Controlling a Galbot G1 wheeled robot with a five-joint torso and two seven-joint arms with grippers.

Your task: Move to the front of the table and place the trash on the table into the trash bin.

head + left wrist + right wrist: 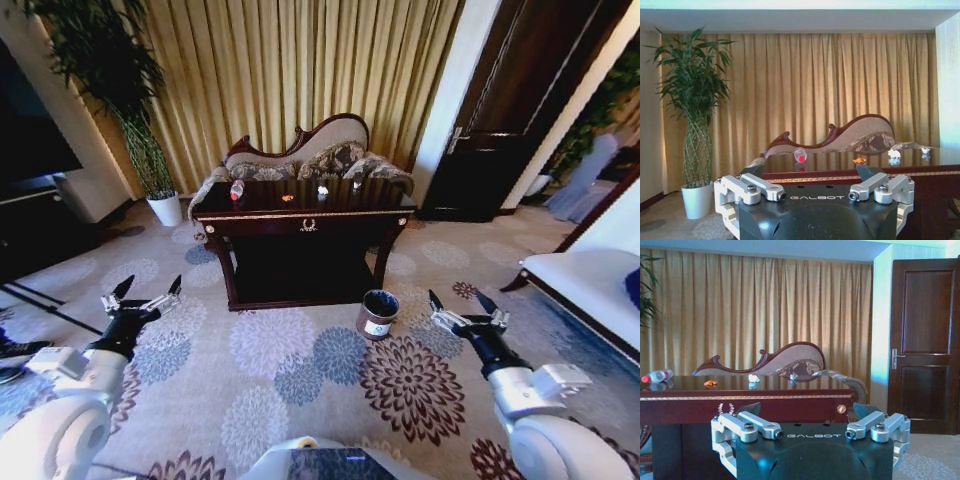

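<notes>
Distance is the main risk now: the robot stands well apart from the large dark glossy wooden table with gold trim, so both arms are too far to reach anything, and if the base drives straight forward it may, I think, knock the small dark brownish cylindrical trash bin with a white label, which stands on the carpet near the table's right front leg. The left gripper and the right gripper hover high over the flowered carpet, each with its fingers spread wide and holding nothing. The clear plastic bottle with red cap lies at the far left of the tabletop; being round, it can probably roll on the glossy wood if touched carelessly. The tiny orange scrap rests near the middle, and the small white paper wad lies a little to its right. The head view shows the bin and the carpet between robot and table, which the wrist views do not. The right wrist view, looking level across the top, shows the wad's crumpled shape clearly and also a dark wooden door to the right.
</notes>
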